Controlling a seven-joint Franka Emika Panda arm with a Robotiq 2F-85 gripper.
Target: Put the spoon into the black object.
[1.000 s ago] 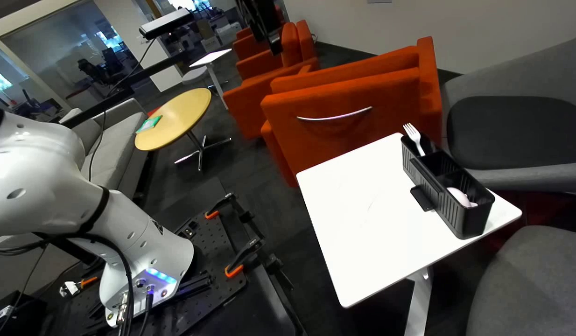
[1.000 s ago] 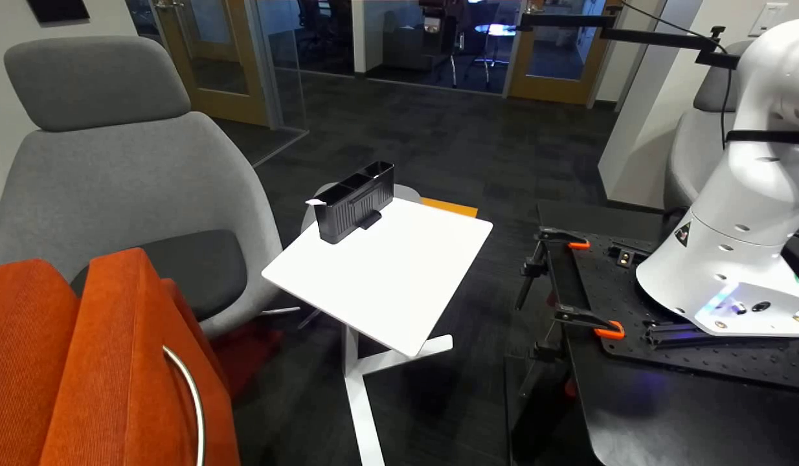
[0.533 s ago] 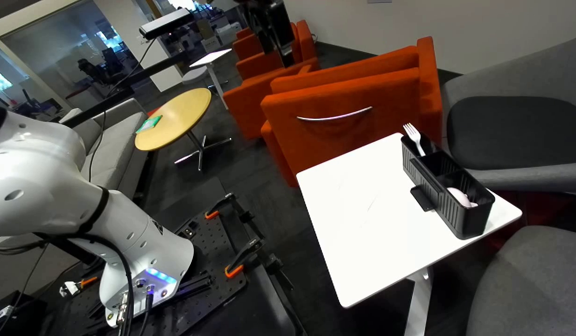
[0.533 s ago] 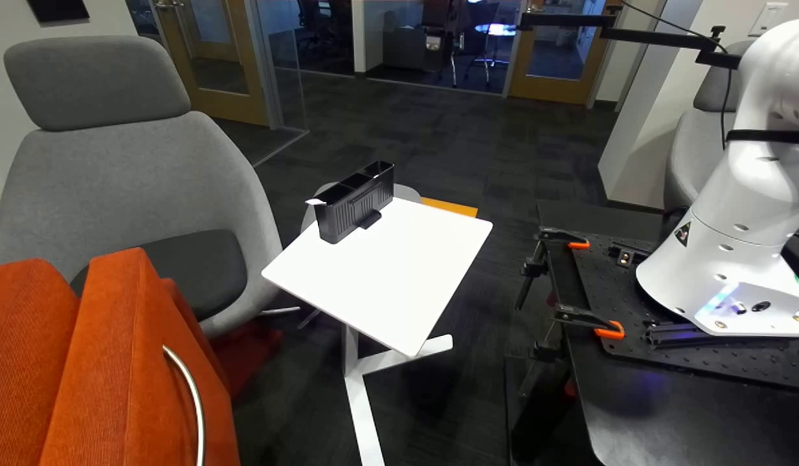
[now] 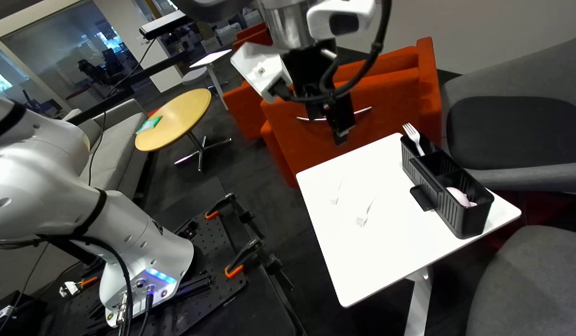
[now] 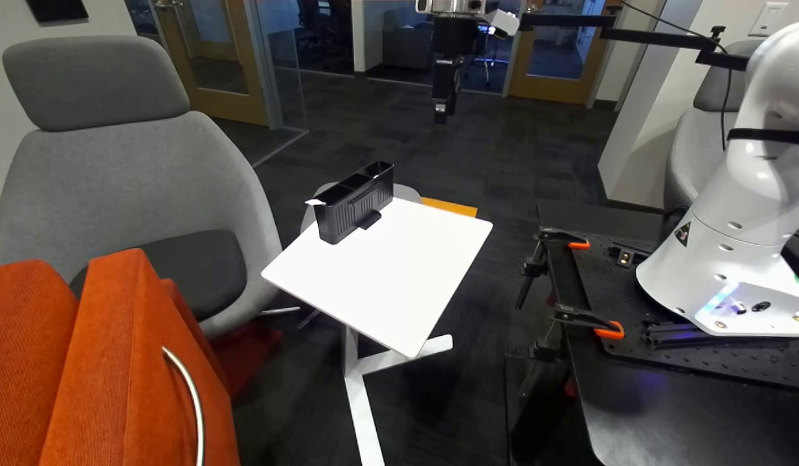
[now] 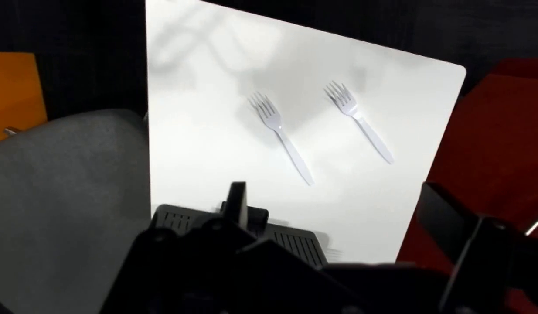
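Note:
The black object (image 5: pixel 437 186) is a long narrow rack with compartments on the white table; it also shows in an exterior view (image 6: pixel 355 207) and, partly behind the gripper, in the wrist view (image 7: pixel 297 242). A pale rounded piece that looks like a spoon's bowl (image 5: pixel 460 196) sits inside its end compartment; this spoon is hidden in the wrist view. No spoon shows on the table. My gripper (image 7: pixel 334 192) is open and empty, its fingers wide apart. It hangs above the table's far edge in an exterior view (image 5: pixel 342 135) and also shows in an exterior view (image 6: pixel 440 115).
Two white forks, a left one (image 7: pixel 295 158) and a right one (image 7: pixel 374 138), lie on the white table (image 5: pixel 386 266). A white fork (image 5: pixel 413 134) stands in the rack's far compartment. An orange chair (image 5: pixel 390 93) and a grey chair (image 6: pixel 147 168) stand close to the table.
My gripper has come down from the top of the picture towards the table, into both exterior views. The forks' tines show more clearly. The rack has not moved.

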